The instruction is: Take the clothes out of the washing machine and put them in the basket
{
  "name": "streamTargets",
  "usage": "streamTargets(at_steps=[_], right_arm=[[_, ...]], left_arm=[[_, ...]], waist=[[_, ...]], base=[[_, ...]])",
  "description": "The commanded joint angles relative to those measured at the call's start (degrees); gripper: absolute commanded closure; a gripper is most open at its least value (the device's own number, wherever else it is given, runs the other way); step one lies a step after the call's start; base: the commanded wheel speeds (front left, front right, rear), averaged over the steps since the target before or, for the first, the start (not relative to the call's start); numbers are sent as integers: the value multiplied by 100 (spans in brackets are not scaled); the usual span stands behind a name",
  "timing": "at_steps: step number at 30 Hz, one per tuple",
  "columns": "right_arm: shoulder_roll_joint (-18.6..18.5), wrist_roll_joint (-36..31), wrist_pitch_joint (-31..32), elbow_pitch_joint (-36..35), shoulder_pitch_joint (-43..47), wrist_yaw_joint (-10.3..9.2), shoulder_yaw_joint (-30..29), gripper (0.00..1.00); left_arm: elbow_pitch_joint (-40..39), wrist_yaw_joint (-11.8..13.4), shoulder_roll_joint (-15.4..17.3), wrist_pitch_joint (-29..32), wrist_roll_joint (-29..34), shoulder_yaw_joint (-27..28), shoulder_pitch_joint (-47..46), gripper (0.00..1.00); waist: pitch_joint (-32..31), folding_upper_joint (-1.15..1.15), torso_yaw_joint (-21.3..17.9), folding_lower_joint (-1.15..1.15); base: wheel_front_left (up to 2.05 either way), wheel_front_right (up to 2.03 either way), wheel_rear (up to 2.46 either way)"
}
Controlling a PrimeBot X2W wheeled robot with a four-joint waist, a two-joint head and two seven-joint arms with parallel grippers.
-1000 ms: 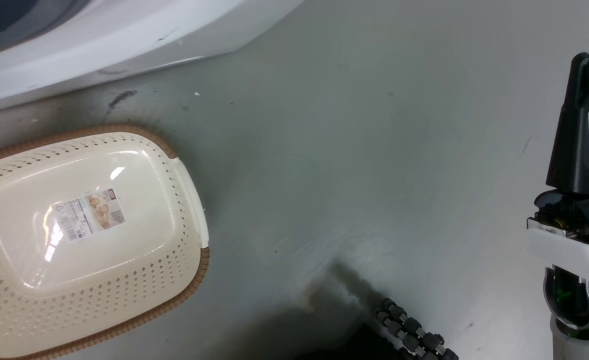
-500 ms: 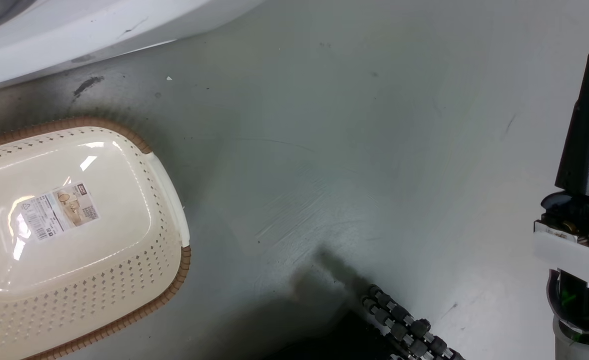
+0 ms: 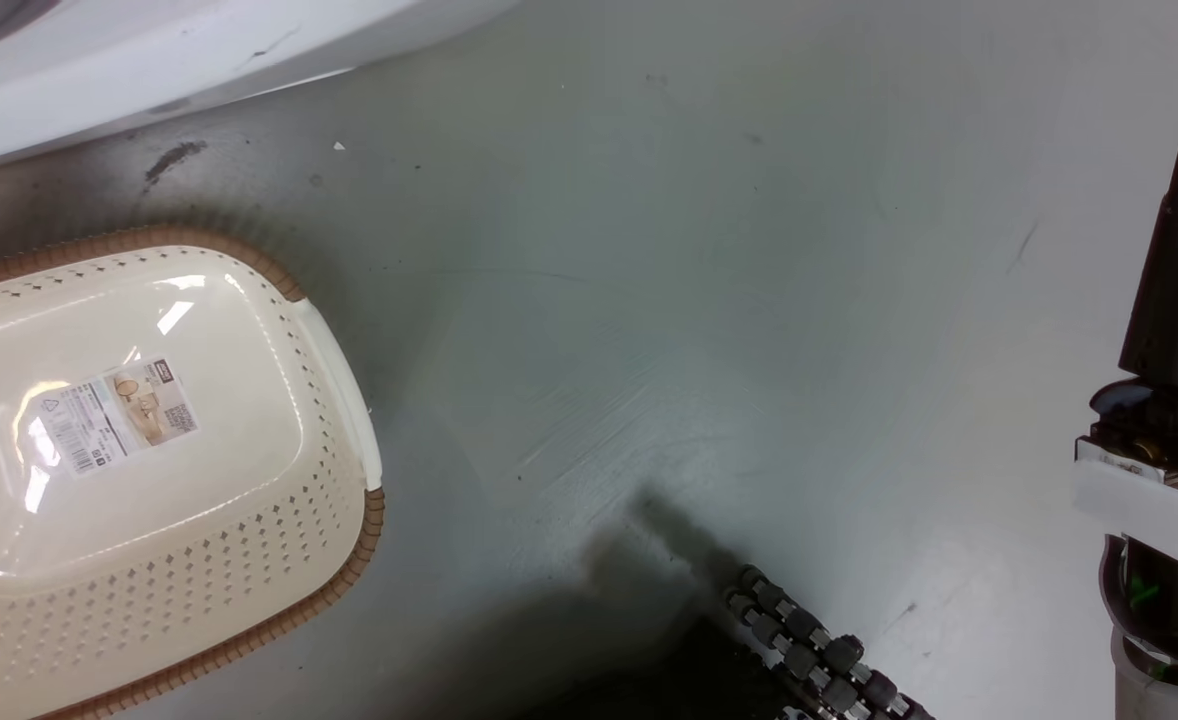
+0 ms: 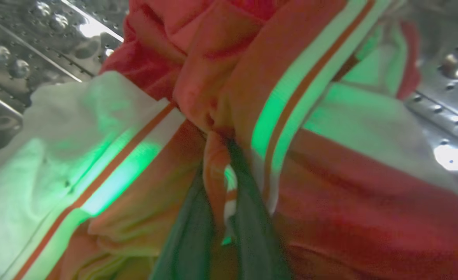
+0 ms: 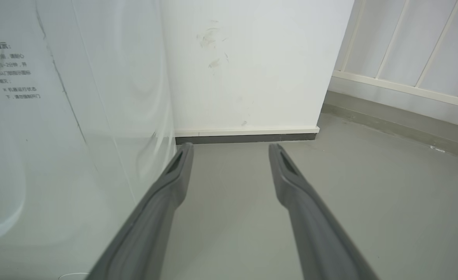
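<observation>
A fold of the clothes [image 4: 330,217] is pinched in the left end effector [image 4: 218,165]: its two dark fingers [image 4: 252,233] are drawn nearly together, with a narrow tuck of red cloth and white trim caught between them. Around the grip, red fabric with white and orange stripes is bunched up, and a white-grey piece [image 4: 38,147] is spread to the left of that view; a green glow is cast over the pale parts. Behind the heap, the perforated steel drum [image 4: 27,50] of the washing machine [image 3: 149,60] is seen on both sides, so the garments are shown to lie inside it. The right end effector [image 5: 231,147] is held wide open with nothing between its fingers [image 5: 306,217], which are pointed low along the grey floor [image 3: 649,300] toward a white wall [image 5: 252,70] with a dark skirting; a glossy white panel [image 5: 77,124] with printed text is seen just beside its left finger. In the head view, the basket [image 3: 209,600] is set on the floor close below the machine's white body, well apart from the right end effector at the far edge, and a label [image 3: 114,415] is seen on its bottom. A row of black rollers [image 3: 819,660] is seen at the lower edge.
</observation>
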Motion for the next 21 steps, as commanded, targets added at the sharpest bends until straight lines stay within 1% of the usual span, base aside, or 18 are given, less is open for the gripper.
streamTargets(at_steps=[1,7,10,16,21], right_arm=[[3,-36,-14,3,-118,-2,-4,0],[3,-136,-14,37,-55,-2,31,0],[3,-206,-14,67,-9,-2,31,0],[3,-390,-14,137,66,-2,57,0],[3,-501,-14,212,170,-2,82,0]], left_arm=[[-14,-5,3,-85,-54,-43,123,100],[-72,-5,65,-738,-317,-260,291,100],[-32,-5,41,-1050,-543,-302,458,100],[-51,-5,50,-1905,-895,-458,883,100],[-49,-4,50,-2735,-1178,-514,1352,100]], waist=[[-50,0,23,-1],[-345,0,98,-1],[-517,0,164,-1],[-842,0,305,-1],[-1135,0,394,-1]], base=[[0,0,0],[0,0,0],[0,0,0],[0,0,0],[0,0,0]])
